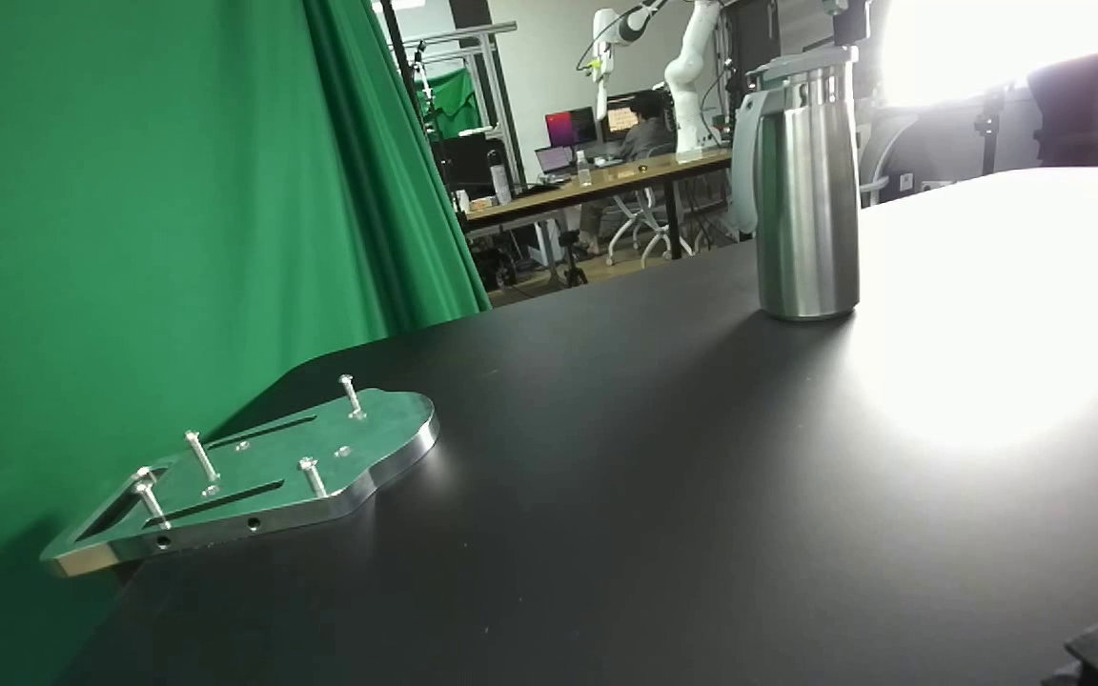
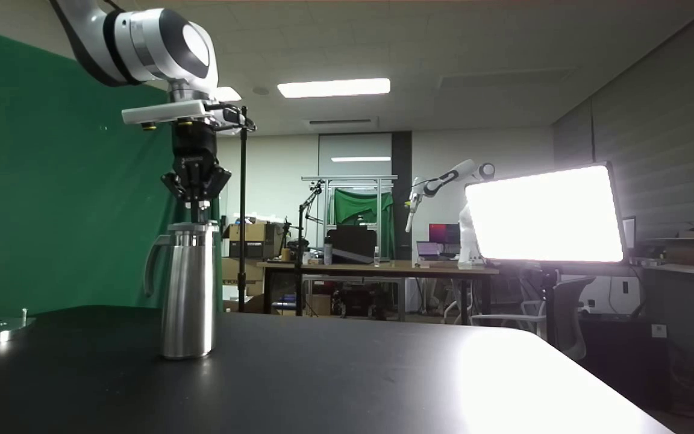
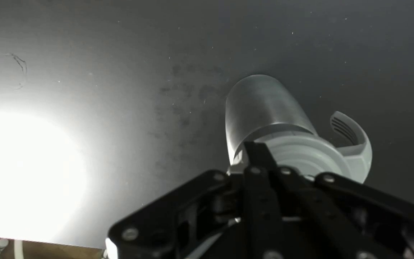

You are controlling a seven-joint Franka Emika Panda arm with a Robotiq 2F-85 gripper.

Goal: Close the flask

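While black metal two-finger gripper (image 2: 199, 214) stands over pale-grey round plastic lid (image 2: 185, 228), jaws pressed together, silver cylindrical steel flask (image 2: 187, 301) upright on flat black table (image 2: 371, 377); best push straight down, gently, off-centre force likely tipping it.

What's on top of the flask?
A grey lid, with the gripper above or touching it. In the wrist view, the gripper covers part of the lid and any contact.

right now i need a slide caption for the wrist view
Closed gripper over the pale lid of a steel flask standing on a dark table.
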